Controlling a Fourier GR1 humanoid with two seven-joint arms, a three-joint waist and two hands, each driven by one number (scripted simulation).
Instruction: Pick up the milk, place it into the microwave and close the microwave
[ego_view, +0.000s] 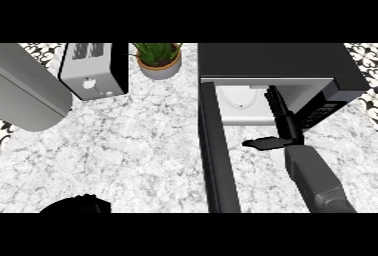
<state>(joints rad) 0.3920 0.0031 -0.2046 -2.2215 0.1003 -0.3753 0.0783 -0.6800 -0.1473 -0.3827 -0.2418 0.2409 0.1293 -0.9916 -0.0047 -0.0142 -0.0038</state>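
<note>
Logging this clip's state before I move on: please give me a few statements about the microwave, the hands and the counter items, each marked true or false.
1. The microwave door is shut. False: it stands open.
2. The right hand reaches into the microwave's cavity. True.
3. The left hand is inside the microwave. False: it shows at the lower left edge.
4. A potted plant stands between the toaster and the microwave. True.
5. The milk stands beside the toaster. False: no milk shows there.

The tabletop (140, 150) is white marble veined with grey. The microwave (280, 60) is black, its inside pale white-grey, its open door (218, 160) black. The toaster (92, 70) is silver with a black side. A grey pot (159, 67) holds a green plant (156, 52). Both hands are black: right hand (284, 125), left hand (77, 205).
</note>
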